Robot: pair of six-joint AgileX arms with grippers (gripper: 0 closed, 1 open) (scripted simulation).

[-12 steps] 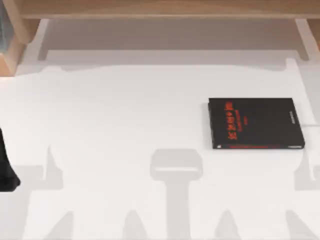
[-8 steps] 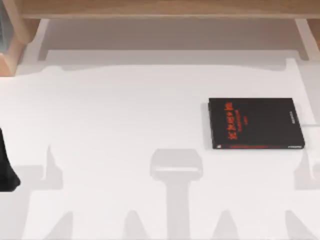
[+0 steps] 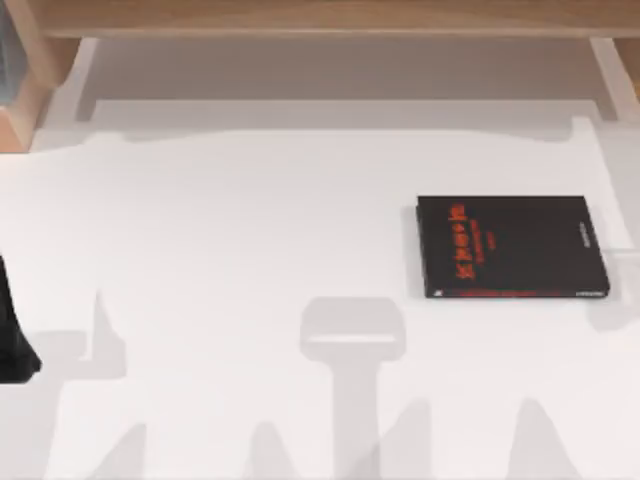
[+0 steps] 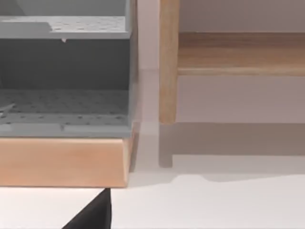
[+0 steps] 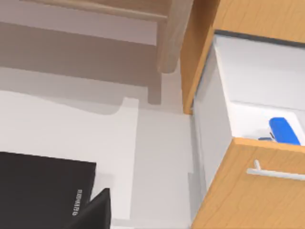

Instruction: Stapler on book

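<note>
**Right gripper hanging near the book's corner; stapler lying in the drawer**

Right gripper [image 5: 93, 213] is showing as a dark wedge at the edge of its wrist view, just beside a corner of the book [image 5: 38, 188]; whether it is wide or narrow cannot be told. The stapler [image 5: 284, 130], bright blue, is lying inside an open wooden drawer [image 5: 248, 195] with a white interior, close behind the front panel that is carrying a silver bar handle [image 5: 276, 174]. It is sitting apart from the book and not on it.

The book is lying flat on the white table [image 3: 250, 230], toward the table's right side. Red lettering is running along its cover and small white lettering near one edge; neither is legible.

Left gripper [image 4: 93, 215] is idling beside a grey shelf unit [image 4: 64, 76] at the table's left side; its state cannot be told.
</note>
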